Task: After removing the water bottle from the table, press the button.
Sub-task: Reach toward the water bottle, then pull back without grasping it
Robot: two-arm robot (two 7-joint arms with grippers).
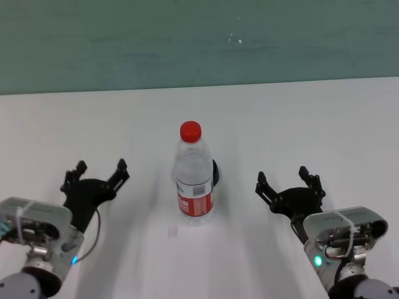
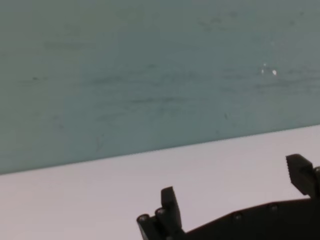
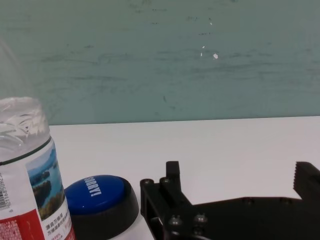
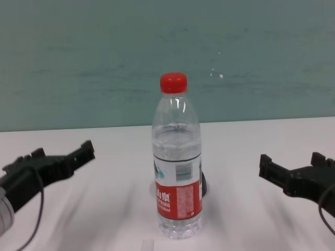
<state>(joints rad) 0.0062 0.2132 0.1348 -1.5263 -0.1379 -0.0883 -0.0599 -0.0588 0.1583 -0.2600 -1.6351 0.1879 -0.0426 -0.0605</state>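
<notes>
The water bottle (image 1: 192, 174) stands upright at the middle of the white table (image 1: 312, 124), clear with a red cap and red-and-white label; it also shows in the chest view (image 4: 176, 162) and the right wrist view (image 3: 27, 175). The button (image 3: 97, 195), blue dome on a black base, sits just behind the bottle and is mostly hidden by it in the head view (image 1: 216, 173). My left gripper (image 1: 98, 172) is open and empty, left of the bottle. My right gripper (image 1: 289, 180) is open and empty, right of the bottle.
A teal wall (image 1: 199, 37) runs along the table's far edge. A small white scrap (image 1: 173, 232) lies on the table in front of the bottle. Bare tabletop lies to both sides of the bottle.
</notes>
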